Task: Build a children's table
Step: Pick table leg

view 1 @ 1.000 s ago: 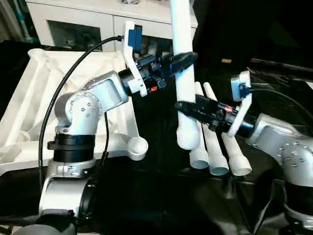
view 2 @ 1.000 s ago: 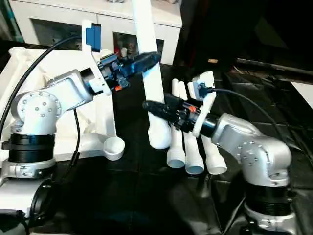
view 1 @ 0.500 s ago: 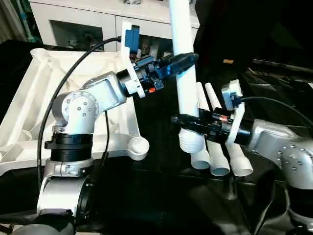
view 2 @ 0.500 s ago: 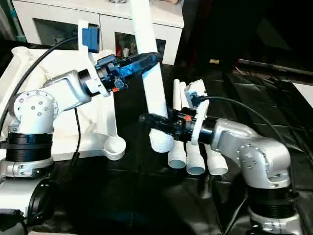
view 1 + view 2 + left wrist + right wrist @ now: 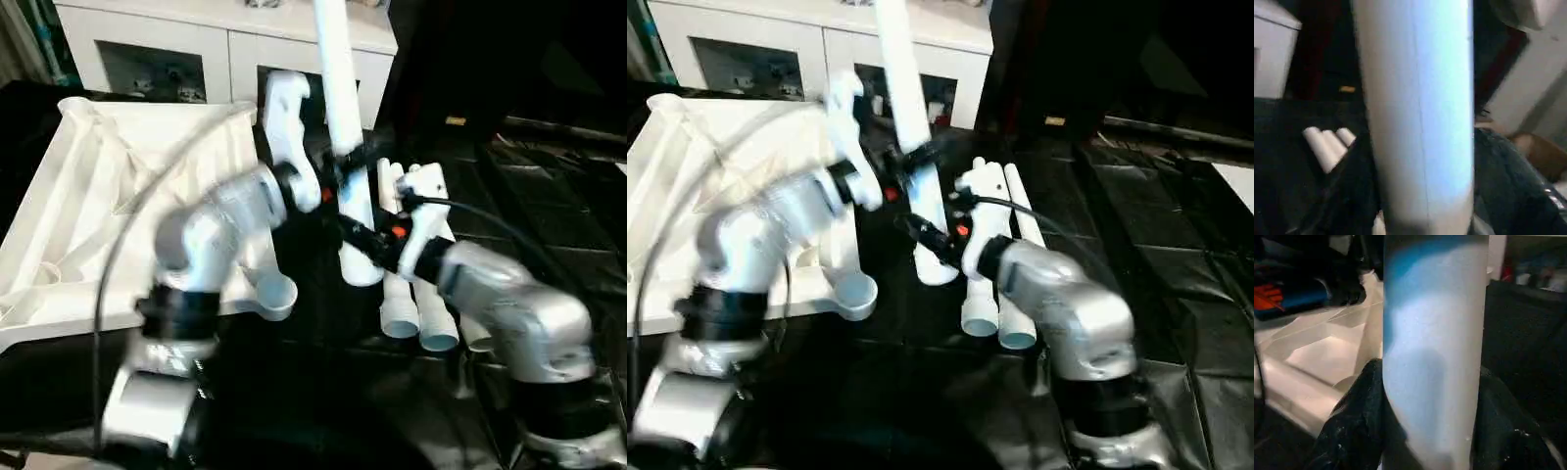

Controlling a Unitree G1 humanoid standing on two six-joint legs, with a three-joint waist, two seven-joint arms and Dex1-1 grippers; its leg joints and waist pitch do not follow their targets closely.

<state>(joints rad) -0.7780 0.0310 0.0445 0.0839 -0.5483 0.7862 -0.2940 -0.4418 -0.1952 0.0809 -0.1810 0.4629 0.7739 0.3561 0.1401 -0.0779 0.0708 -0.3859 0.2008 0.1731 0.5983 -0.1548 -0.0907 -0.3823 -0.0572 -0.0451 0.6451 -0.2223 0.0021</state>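
Observation:
The children's table top (image 5: 98, 186) lies upside down at the left, ribbed side up, with a round corner socket (image 5: 277, 294) at its near right corner. One white tube leg (image 5: 341, 127) stands nearly upright just right of the top, its upper end leaning slightly left. My right gripper (image 5: 357, 235) is shut on the leg's lower part; in the right wrist view the leg (image 5: 1432, 357) sits between both black fingers (image 5: 1354, 431). My left gripper (image 5: 336, 176) is at the leg's middle, blurred by motion. Three more legs (image 5: 404, 294) lie side by side on the black cover.
A white cabinet with glass doors (image 5: 167, 54) stands behind the work table. The black cover (image 5: 549, 196) stretches to the right, wrinkled. A cable (image 5: 490, 220) runs from my right wrist camera over the forearm.
The left arm is swinging and blurred, its wrist turned upward. My right arm has pushed left and toward the table top, carrying the leg with it; the leg now leans left.

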